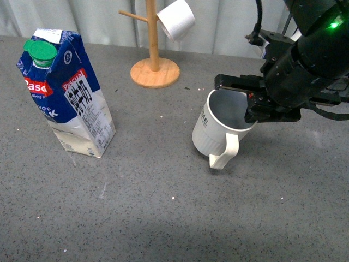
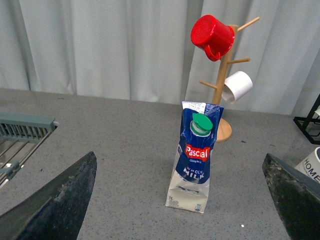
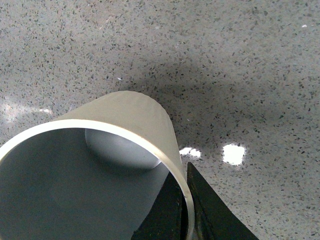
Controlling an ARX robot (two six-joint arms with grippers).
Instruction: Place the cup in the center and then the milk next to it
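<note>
The cup [image 1: 212, 131] is a large off-white ribbed mug with dark lettering near its rim and a loop handle. It hangs tilted just above the grey table, right of centre. My right gripper [image 1: 252, 112] is shut on its rim; in the right wrist view the fingers [image 3: 210, 210] pinch the rim of the cup [image 3: 125, 120]. The milk [image 1: 65, 93], a blue-and-white carton with a green cap, stands at the left. It also shows in the left wrist view [image 2: 195, 160], between and beyond the open, empty left gripper [image 2: 180, 200].
A wooden mug tree [image 1: 154, 65] stands at the back with a white mug [image 1: 176, 20] on it; the left wrist view also shows a red mug [image 2: 212, 36]. A dish rack [image 2: 20, 140] lies at the far left, a black wire rack [image 2: 307, 125] at the right.
</note>
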